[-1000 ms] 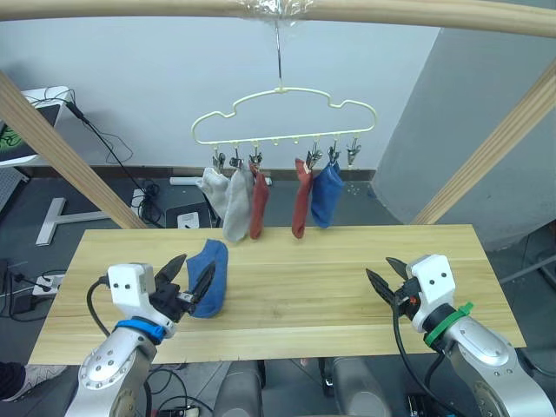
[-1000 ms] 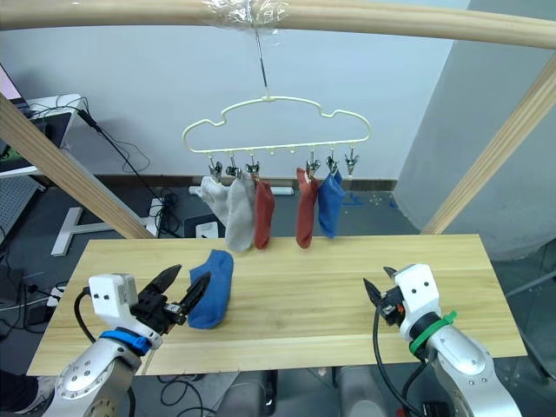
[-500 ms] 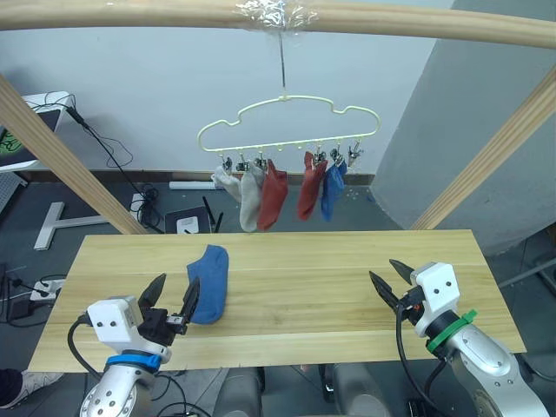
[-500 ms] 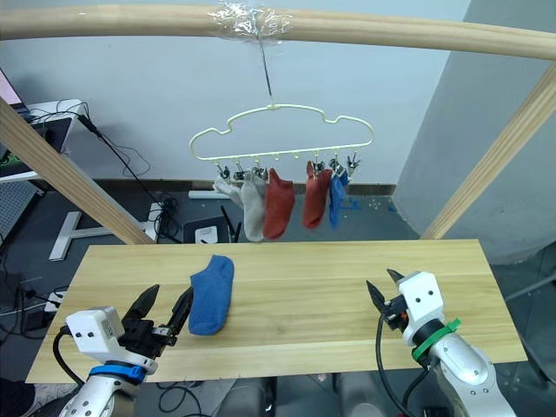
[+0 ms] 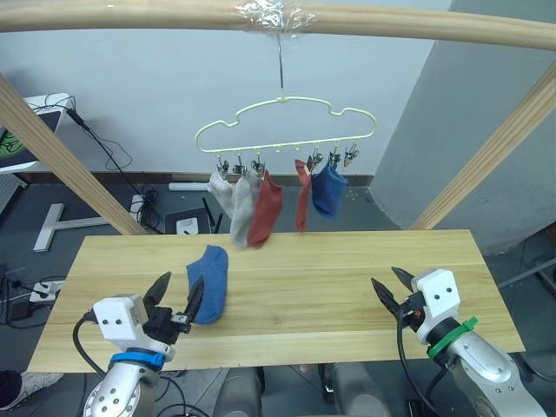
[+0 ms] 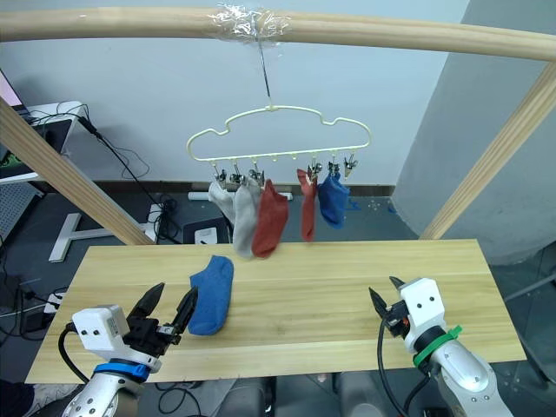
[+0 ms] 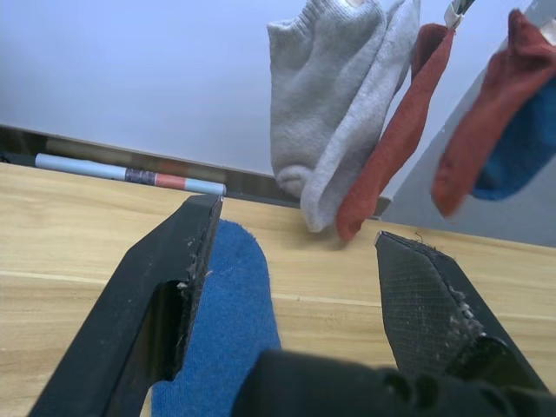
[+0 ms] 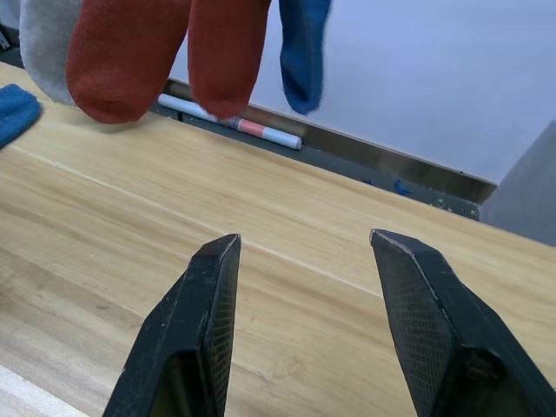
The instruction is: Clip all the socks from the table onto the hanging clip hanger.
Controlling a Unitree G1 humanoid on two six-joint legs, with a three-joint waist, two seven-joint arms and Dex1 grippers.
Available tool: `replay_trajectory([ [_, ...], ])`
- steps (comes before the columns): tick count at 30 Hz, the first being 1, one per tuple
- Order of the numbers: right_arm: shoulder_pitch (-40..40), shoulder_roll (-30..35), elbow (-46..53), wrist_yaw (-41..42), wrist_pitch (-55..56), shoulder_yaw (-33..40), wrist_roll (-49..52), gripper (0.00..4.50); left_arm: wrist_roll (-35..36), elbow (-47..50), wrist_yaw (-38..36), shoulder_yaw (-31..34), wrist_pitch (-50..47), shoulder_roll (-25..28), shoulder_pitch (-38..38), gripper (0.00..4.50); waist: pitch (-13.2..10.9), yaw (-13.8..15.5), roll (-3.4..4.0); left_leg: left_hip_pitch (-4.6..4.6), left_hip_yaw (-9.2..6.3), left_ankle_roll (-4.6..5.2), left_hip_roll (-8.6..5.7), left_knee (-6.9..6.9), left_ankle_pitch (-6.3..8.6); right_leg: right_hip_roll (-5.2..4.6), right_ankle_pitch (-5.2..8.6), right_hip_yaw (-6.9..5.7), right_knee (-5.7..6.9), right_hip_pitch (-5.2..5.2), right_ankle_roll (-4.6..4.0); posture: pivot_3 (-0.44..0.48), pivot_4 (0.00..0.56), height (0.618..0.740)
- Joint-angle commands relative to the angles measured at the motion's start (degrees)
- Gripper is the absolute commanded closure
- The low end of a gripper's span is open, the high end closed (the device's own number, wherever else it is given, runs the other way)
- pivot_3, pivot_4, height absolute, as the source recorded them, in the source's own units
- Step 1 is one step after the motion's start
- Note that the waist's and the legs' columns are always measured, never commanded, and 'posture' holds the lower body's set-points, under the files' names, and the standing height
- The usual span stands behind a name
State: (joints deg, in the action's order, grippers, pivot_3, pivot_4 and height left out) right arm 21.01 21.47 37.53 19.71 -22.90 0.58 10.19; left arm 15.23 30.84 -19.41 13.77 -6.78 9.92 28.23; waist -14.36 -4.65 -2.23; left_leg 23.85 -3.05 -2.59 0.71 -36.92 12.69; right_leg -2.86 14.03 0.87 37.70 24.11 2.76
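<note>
Across the lower half of the head view stretches the table (image 5: 347,261), a long slab of light wood with visible grain. Above it runs a thick round wooden beam (image 5: 130,16), braced by slanted wooden posts at either side.

From the beam hangs the clip hanger (image 5: 285,122), thin pale yellow wire with a wavy outline, a long hook and a row of small metal clips. Five socks of soft knit hang from those clips: two light grey socks (image 5: 230,198) at the left, a rust-red sock (image 5: 265,210) beside them, a second rust-red sock (image 5: 301,200) further right, and a blue sock (image 5: 327,191) at the right. One clip at the hanger's right end looks empty.

One blue ankle sock (image 5: 207,283) lies flat on the table, left of centre. Its long axis runs roughly from the near edge toward the far edge, tilted slightly.

The left gripper (image 5: 178,304) hovers near the table's front edge with its two black fingers spread apart and holding nothing. The lying sock is just ahead of these fingers, its near end close to the tips. In the left wrist view, the blue fabric sits between the parted fingers.

The right gripper (image 5: 391,291) is also spread open and empty, well apart from the sock. The left arm is clearly the nearer one for the pick-up.
</note>
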Motion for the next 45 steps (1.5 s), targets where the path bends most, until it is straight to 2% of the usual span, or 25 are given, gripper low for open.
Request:
replay_trajectory([
  [1,0.3,-0.4,2.5,-0.9,-0.3,0.7,-0.1,2.04,-0.4,0.2,0.1,-0.7,0.8,0.8,-0.8,1.25,0.0,0.0,0.00,0.00,-0.01,0.00,0.00,-0.01,0.00,0.00,0.00,0.00,0.01,0.00,0.00,-0.143,0.219,0.740],
  [45,0.2,0.1,1.7,-0.7,0.0,0.0,-0.2,2.04,1.1,0.4,-0.3,-0.6,0.1,2.7,-1.5,1.25,0.0,-0.1,0.01,-0.02,0.01,0.00,0.00,-0.01,0.00,0.01,0.00,0.01,0.03,0.00,0.00,-0.143,0.230,0.740],
])
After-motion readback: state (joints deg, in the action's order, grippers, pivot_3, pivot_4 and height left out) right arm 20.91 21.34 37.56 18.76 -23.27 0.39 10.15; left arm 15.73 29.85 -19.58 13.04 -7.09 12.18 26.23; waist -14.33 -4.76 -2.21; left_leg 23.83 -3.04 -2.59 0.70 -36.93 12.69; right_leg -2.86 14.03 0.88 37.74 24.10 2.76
